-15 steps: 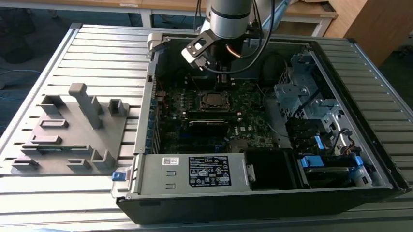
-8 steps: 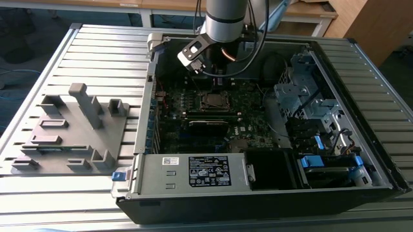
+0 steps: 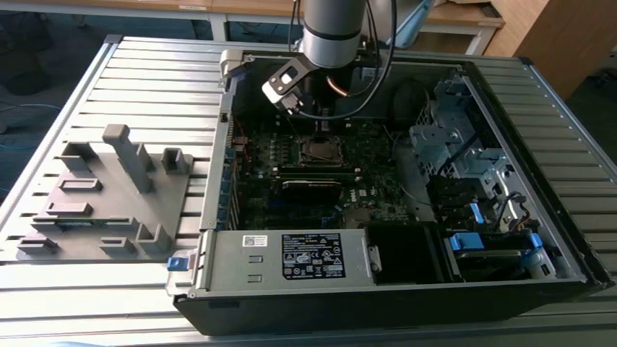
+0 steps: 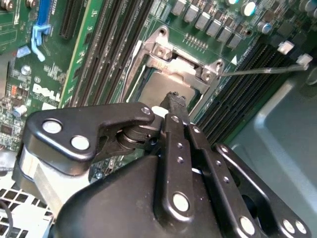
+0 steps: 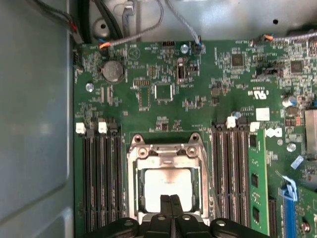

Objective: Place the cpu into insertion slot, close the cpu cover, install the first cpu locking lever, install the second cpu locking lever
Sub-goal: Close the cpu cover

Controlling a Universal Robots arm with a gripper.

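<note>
The cpu [image 5: 167, 179] lies flat in the insertion slot [image 3: 321, 150] on the green motherboard. Its dull silver top shows through the window of the cpu cover [image 5: 132, 173], which lies down over it. My gripper [image 5: 171, 199] is shut, its two black fingertips pressed together with nothing between them. They hang just above the near edge of the cpu [image 4: 157, 85]. In the second wrist view the gripper [image 4: 173, 97] points at the chip inside the cpu cover [image 4: 174, 58]. A thin metal locking lever [image 4: 262, 71] sticks out sideways from a corner of the socket, away from the frame.
Long black memory slots [image 5: 99, 188] flank the socket on both sides. The case wall [image 5: 34, 124] is close by. A grey drive cage [image 3: 453, 144] and a power supply [image 3: 289, 256] fill the case. A grey fixture [image 3: 106, 195] stands on the slatted table.
</note>
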